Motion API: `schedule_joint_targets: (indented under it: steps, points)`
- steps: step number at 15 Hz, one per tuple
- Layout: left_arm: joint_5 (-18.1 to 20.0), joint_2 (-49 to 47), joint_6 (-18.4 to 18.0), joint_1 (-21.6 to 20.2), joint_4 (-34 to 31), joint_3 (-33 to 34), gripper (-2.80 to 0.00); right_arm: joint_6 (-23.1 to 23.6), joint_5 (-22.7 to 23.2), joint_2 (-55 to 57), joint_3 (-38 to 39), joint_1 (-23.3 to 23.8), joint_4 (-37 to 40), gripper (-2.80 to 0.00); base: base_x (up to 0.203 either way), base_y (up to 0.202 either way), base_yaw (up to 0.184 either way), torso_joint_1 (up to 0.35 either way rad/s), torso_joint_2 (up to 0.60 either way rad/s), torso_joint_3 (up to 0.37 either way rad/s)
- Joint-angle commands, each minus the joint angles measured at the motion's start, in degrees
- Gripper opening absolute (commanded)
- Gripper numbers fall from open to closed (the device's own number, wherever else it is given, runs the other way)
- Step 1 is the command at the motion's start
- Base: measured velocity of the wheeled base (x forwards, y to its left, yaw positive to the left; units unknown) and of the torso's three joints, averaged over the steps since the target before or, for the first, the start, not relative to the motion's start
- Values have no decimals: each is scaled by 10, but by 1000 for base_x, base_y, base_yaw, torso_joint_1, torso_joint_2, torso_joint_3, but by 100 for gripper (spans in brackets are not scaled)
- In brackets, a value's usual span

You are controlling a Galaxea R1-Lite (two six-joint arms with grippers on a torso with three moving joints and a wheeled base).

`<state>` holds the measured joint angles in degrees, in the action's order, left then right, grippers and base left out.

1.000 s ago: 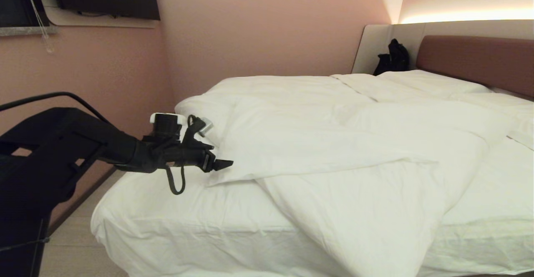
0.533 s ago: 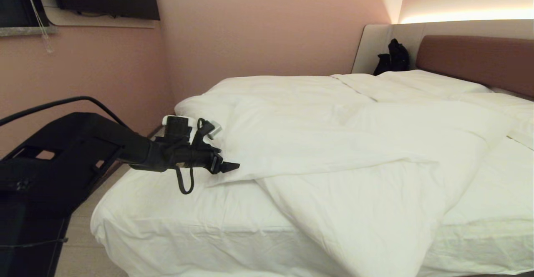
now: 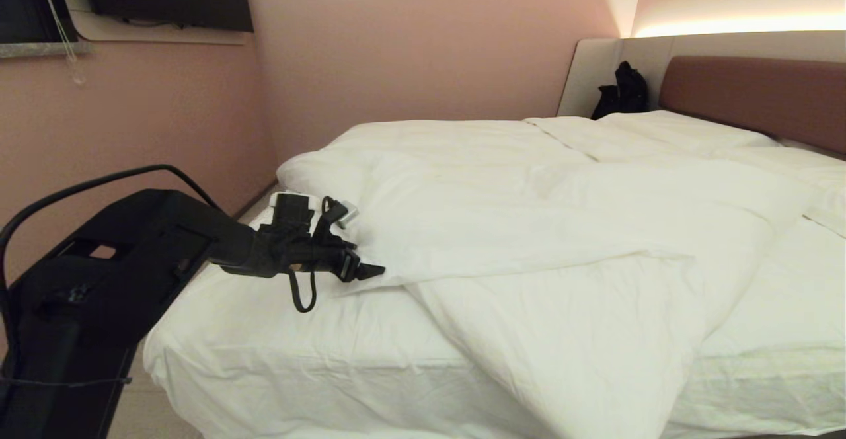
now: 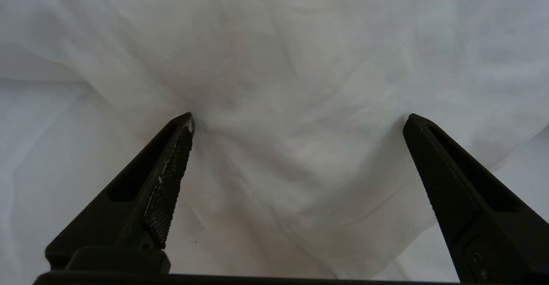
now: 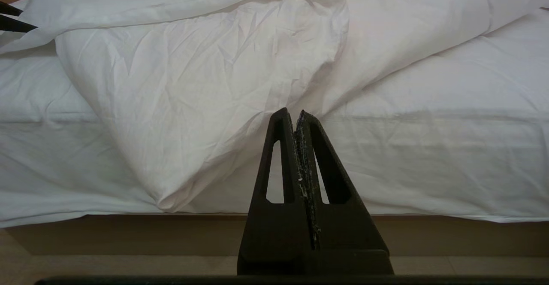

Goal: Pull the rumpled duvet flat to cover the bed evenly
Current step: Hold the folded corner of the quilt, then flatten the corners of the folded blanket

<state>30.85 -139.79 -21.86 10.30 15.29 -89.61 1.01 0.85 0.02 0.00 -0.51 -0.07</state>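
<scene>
My left tool (image 3: 370,270), spread wide, meets the duvet (image 3: 529,240) at its folded edge on the bed (image 3: 264,353); my right tool (image 5: 299,114) is closed, empty.

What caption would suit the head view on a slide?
Left tool, open, reaches the folded edge of the rumpled duvet on the bed.
</scene>
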Motion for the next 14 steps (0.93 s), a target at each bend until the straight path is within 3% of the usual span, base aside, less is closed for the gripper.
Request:
schedule_joint_targets:
  steps: [1,12,13,14]
  points:
    - [2,-17,-1,3,1,-8,0,0,0,1,0,0,0,-280,0,0,0,0,0,0]
    - [-2,-35,-2,4,1,-15,0,0,0,1,0,0,0,-280,0,0,0,0,0,0]
    - [-2,-36,-1,4,1,-19,-280,0,0,1,0,0,0,-280,0,0,0,0,0,0]
    - [-3,-38,-2,4,2,-21,-280,0,0,1,0,0,0,-280,0,0,0,0,0,0]
